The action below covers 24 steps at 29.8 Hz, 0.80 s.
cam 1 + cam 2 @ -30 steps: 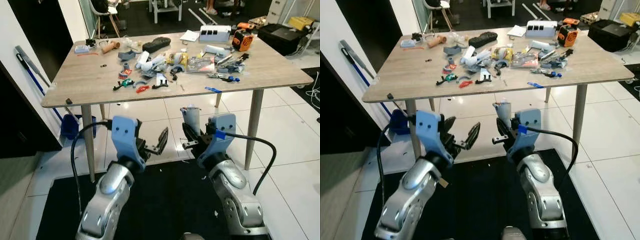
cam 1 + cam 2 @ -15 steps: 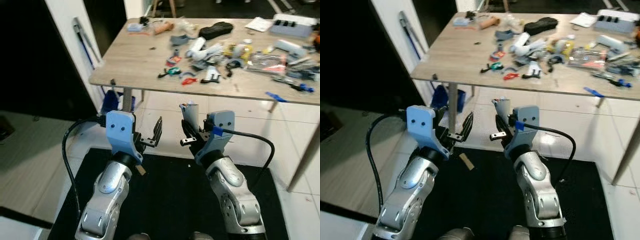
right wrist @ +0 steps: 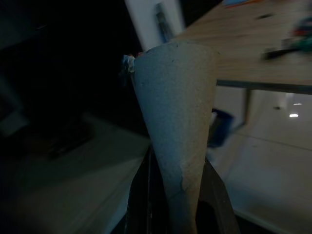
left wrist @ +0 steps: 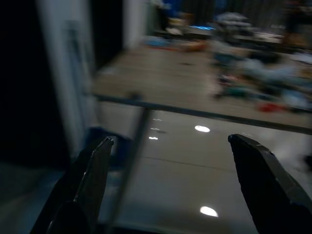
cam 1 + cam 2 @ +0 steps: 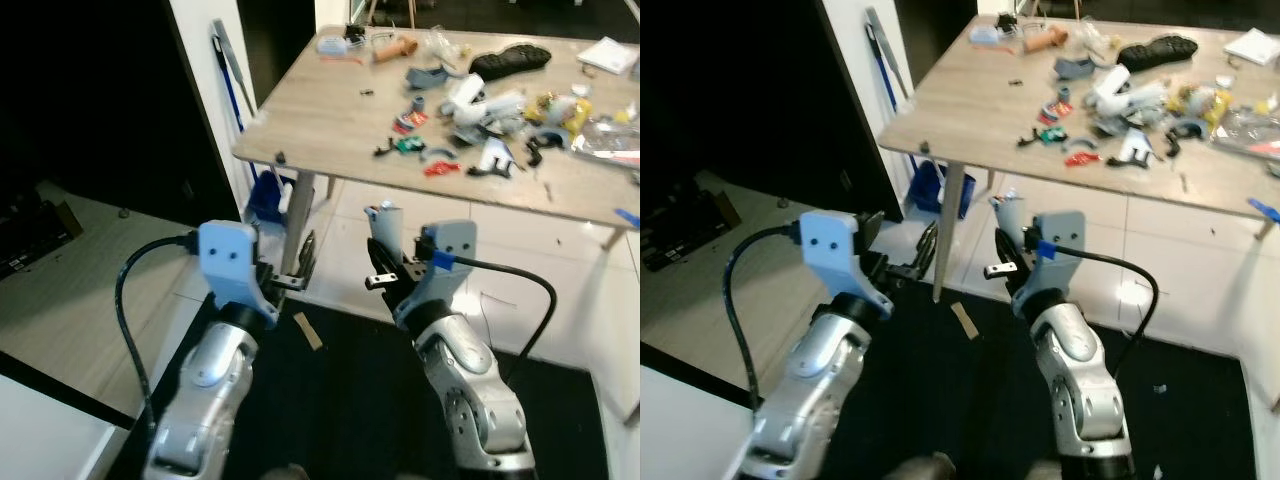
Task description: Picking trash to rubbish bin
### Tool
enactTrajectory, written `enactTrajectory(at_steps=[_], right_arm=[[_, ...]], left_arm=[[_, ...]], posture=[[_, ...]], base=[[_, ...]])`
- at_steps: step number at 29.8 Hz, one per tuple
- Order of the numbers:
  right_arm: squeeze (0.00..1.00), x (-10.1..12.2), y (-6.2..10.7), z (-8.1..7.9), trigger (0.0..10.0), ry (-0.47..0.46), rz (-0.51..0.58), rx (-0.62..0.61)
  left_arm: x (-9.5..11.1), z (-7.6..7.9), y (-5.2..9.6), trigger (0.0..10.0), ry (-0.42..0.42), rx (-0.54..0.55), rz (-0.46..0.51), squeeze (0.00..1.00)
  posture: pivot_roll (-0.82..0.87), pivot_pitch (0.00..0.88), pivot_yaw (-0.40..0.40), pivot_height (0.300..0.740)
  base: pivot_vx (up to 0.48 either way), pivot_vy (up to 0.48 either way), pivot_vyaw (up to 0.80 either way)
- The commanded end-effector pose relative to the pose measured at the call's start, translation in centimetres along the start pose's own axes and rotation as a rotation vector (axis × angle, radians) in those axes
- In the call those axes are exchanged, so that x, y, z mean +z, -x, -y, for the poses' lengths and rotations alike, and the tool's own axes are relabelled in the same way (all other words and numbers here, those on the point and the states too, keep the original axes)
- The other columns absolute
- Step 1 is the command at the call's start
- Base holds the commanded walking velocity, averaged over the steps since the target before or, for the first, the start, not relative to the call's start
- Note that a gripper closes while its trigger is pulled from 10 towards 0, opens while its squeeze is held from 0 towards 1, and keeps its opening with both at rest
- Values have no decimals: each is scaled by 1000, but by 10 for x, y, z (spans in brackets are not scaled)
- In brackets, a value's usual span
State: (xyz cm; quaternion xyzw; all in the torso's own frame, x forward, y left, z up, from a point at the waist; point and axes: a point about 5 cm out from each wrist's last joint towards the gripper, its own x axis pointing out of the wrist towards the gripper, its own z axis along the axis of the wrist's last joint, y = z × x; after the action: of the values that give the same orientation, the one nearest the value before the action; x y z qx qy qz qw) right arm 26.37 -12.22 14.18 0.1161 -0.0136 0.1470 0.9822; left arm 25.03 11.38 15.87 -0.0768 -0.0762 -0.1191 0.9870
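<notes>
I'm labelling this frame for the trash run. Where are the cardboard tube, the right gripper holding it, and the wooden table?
cardboard tube (image 3: 173, 107): right wrist view, middle of its grey side.
right gripper (image 5: 383, 270): left eye view, between its fingertips.
wooden table (image 5: 320, 120): left eye view, bare top near the corner.

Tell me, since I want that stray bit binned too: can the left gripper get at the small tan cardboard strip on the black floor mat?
Probably yes: the left gripper is open, but hangs well above the floor, the tan cardboard strip lying ahead and to its right.

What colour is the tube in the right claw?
Grey-brown cardboard tube, clearest in the right wrist view.
</notes>
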Motion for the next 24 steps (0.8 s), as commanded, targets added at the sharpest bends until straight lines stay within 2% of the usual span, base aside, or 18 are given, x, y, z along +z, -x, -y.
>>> enactTrajectory(at_steps=[1, 2, 3, 4, 5, 7, 11, 13, 18, 19, 23, 24], right_arm=[[0, 3, 6, 22, 10000, 32, 0, -36], [0, 2, 8, 29, 10000, 59, -7, -44], [0, 2, 9, 33, 10000, 71, -13, -49], [0, 2, 9, 33, 10000, 71, -13, -49], [0, -5, 18, 53, 10000, 143, -55, -82], [0, -6, 24, 62, 10000, 158, -73, -103], [0, 0, 25, 62, 10000, 161, -61, -95], [0, 2, 20, 61, 10000, 163, -53, -84], [0, 9, 4, 50, 10000, 204, -34, 7], [0, 9, 4, 50, 10000, 204, -34, 7], [0, 7, -20, 48, 10000, 253, -55, 63], [0, 7, -20, 48, 10000, 253, -55, 63]], left_arm=[[-12, -45, 11, 10000, -136, 106, -67, 0], [-15, -60, 15, 10000, -158, 135, -84, 0], [-16, -68, 18, 10000, -168, 152, -93, 0], [-16, -68, 18, 10000, -168, 152, -93, 0], [-27, -91, 31, 10000, -237, 182, -151, 0], [-34, -103, 39, 10000, -255, 204, -196, 0], [-30, -102, 35, 10000, -246, 206, -179, 0], [-30, -98, 28, 10000, -237, 203, -166, 0], [-29, -83, 7, 10000, -217, 156, -110, 0], [-29, -83, 7, 10000, -217, 156, -110, 0], [-26, -82, -19, 10000, -212, 104, -72, 0], [-26, -82, -19, 10000, -212, 104, -72, 0]], posture=[[-32, 0, 41, 740], [-33, 0, 40, 740], [-32, 0, 40, 740], [-32, 0, 40, 740], [-33, 0, 37, 740], [-38, 0, 42, 740], [-47, 0, 42, 740], [-56, 0, 37, 740], [-56, 0, 12, 740], [-56, 0, 12, 740], [-54, 0, -8, 740], [-54, 0, -8, 740]], base=[[0, 0, 712], [0, 0, 669], [0, 0, 669], [0, 0, 669], [0, 0, 656], [0, 0, 656], [0, 0, 652], [0, 0, 653], [0, 0, 654], [0, 0, 656], [0, 0, 656], [0, 0, 656]])
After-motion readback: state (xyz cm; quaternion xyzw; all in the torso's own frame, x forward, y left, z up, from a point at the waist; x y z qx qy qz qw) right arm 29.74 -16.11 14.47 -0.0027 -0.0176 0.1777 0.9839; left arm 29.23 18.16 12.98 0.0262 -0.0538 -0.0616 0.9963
